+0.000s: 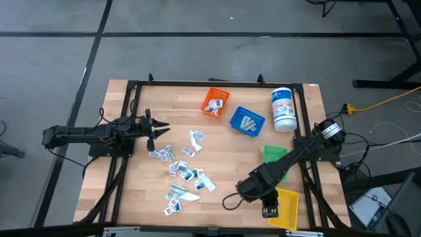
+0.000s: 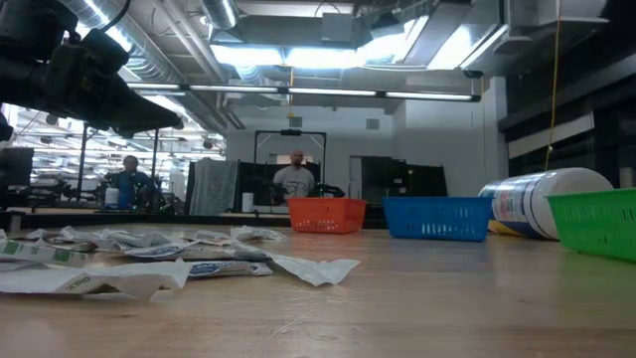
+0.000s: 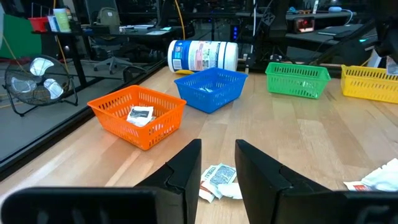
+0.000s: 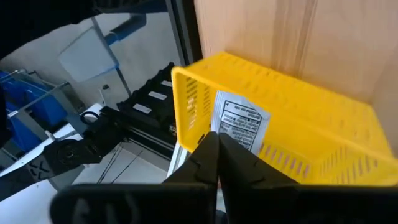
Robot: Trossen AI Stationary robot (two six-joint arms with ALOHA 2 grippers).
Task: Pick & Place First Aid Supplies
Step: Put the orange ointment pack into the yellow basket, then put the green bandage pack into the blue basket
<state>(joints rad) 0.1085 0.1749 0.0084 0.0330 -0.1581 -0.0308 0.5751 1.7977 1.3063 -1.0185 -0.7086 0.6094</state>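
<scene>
Right gripper (image 4: 217,144) fingers pressed together over yellow bin (image 4: 323,134) at lower right, packet (image 4: 239,124) inside, left gripper (image 3: 217,165) fingers spread above scattered packets (image 1: 184,172) mid-worktop.

1. A wooden table (image 1: 230,168) with a dark metal frame (image 1: 217,84) along its edges.
2. An orange bin (image 1: 214,101) near the far edge of the table.
3. A blue bin (image 1: 247,121) just beside the orange one.
4. A white canister with a blue label (image 1: 283,108) lying on its side, near the blue bin.
5. A green bin (image 1: 272,153) nearer the front, on the right side.
6. A yellow bin (image 1: 289,207) at the front right corner.
7. A desk fan (image 3: 35,83) on the floor beyond the table.
8. Two people (image 2: 295,177) in the room behind, one standing, one (image 2: 129,179) farther off to the left.
</scene>
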